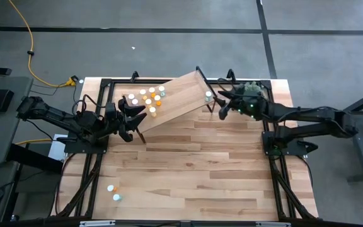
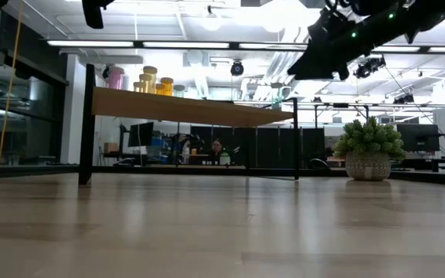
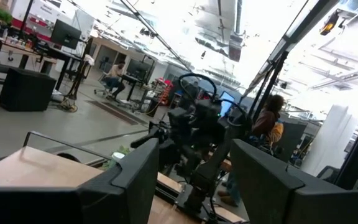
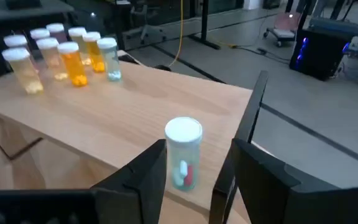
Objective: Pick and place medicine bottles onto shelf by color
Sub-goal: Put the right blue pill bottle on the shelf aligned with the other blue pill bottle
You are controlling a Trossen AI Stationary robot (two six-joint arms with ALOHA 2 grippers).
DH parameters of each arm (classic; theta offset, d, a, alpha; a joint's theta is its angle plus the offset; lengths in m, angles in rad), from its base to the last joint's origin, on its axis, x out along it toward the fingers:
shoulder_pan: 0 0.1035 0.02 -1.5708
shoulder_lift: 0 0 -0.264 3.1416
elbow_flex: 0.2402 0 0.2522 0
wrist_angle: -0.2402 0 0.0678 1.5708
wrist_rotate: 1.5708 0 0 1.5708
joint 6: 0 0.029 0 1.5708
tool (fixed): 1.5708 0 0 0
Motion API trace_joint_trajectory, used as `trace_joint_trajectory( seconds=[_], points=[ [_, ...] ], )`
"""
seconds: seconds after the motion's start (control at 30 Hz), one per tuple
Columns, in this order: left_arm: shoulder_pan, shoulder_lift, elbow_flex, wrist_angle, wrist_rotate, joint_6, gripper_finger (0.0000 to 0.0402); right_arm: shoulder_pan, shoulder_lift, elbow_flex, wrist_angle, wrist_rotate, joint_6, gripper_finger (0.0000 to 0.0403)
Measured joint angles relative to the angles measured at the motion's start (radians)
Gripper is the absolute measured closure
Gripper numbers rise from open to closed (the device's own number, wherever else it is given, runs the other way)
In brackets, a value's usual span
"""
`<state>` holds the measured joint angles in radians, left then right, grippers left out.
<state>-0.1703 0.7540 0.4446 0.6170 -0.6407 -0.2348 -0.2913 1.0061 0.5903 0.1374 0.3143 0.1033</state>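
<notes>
Right end effector (image 4: 194, 171) of mine is moving, open, toward a teal bottle (image 4: 183, 152) upright on the shelf (image 4: 142, 118) — I should keep on until it is between my fingers, then close, without tipping it.

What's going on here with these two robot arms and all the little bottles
Two robot arms are sorting medicine bottles onto a raised wooden shelf. A cluster of bottles already stands at the shelf's left end. The right gripper is at the shelf's other end, its open fingers pointing toward a clear bottle standing there. The left gripper is open and empty beside the shelf's left end. Two more bottles wait on the table's near left.
</notes>
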Motion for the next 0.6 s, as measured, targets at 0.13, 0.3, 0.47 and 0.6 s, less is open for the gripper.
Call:
trace_joint_trajectory(
  seconds=[0.13,0.3,0.47,0.6],
  points=[
    [0.0,0.0,0.0,0.0,-0.001,0.001,0.0213,-0.003,0.067,0.01,0.006,-0.002,-0.036,0.0233],
    [0.0,0.0,0.0,0.0,-0.003,0.001,0.0213,-0.003,0.14,0.018,0.036,-0.003,-0.044,0.0233],
    [0.0,0.0,0.0,0.0,-0.003,0.001,0.0213,-0.003,0.161,0.018,0.056,0.064,-0.045,0.0233],
    [0.0,0.0,0.0,0.0,-0.003,0.001,0.0213,-0.004,0.161,0.018,0.076,0.044,-0.045,0.0233]
  ],
)
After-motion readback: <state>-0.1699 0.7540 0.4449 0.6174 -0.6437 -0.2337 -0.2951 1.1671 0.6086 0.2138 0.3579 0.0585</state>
